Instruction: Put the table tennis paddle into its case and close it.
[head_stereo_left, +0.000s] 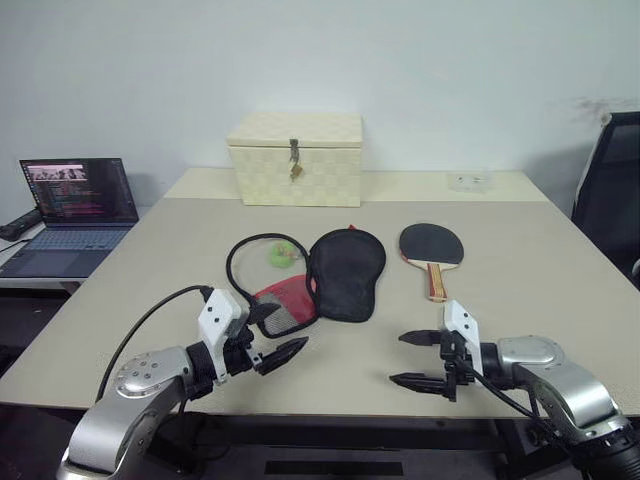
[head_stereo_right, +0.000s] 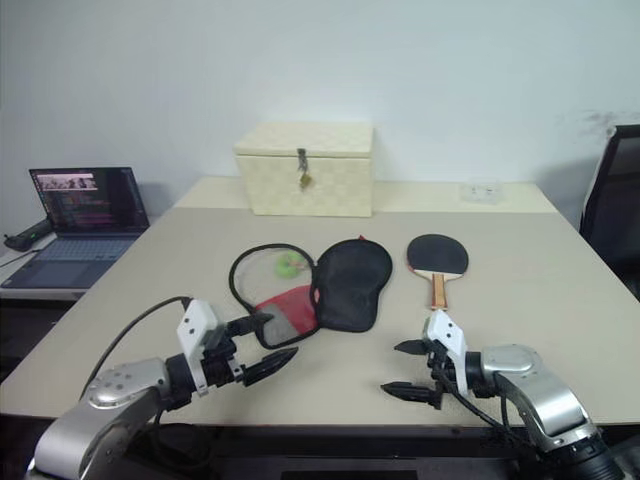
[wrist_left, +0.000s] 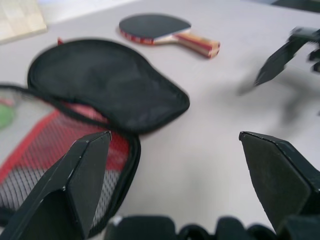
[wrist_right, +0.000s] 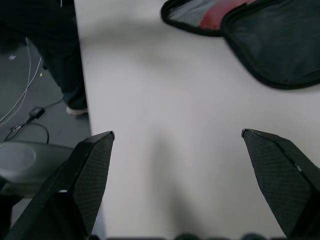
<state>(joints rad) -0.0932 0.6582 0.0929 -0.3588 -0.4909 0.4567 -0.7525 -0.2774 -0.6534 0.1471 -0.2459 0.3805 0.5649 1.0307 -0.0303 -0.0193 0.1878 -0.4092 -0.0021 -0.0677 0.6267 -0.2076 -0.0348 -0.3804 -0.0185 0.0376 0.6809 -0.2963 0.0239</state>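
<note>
Progress on the task stands at nil as far as the head views show: the table tennis paddle (head_stereo_left: 432, 250) lies flat on the table (head_stereo_left: 540, 290), black blade toward the far side and handle toward the robot, just beside the case (head_stereo_left: 330, 272) but apart from it. The case lies unzipped and spread open, its black half next to the paddle and its red mesh half (head_stereo_left: 287, 303) on the robot's left, its black rim curling around a clear far part that shows a small green object (head_stereo_left: 281, 255). Left gripper (head_stereo_left: 268, 338) hovers at the near end of the mesh half, jaws spread wide and empty; right gripper (head_stereo_left: 413, 359) hovers over bare table nearer the robot than the paddle handle, jaws likewise spread and empty. Still to do, in my judgement: pick up the paddle, seat it in the case, fold the halves together and zip it. The same views also take in a cream checkered box (head_stereo_left: 296, 158) and a laptop (head_stereo_left: 72, 212), which no wrist view gives in full. Left wrist view adds close detail of the zipper edge and mesh and shows the paddle's red-edged handle beyond the black half. Right wrist view shows the table's near edge and the floor below with cables, and confirms nothing lies between its fingers.
</note>
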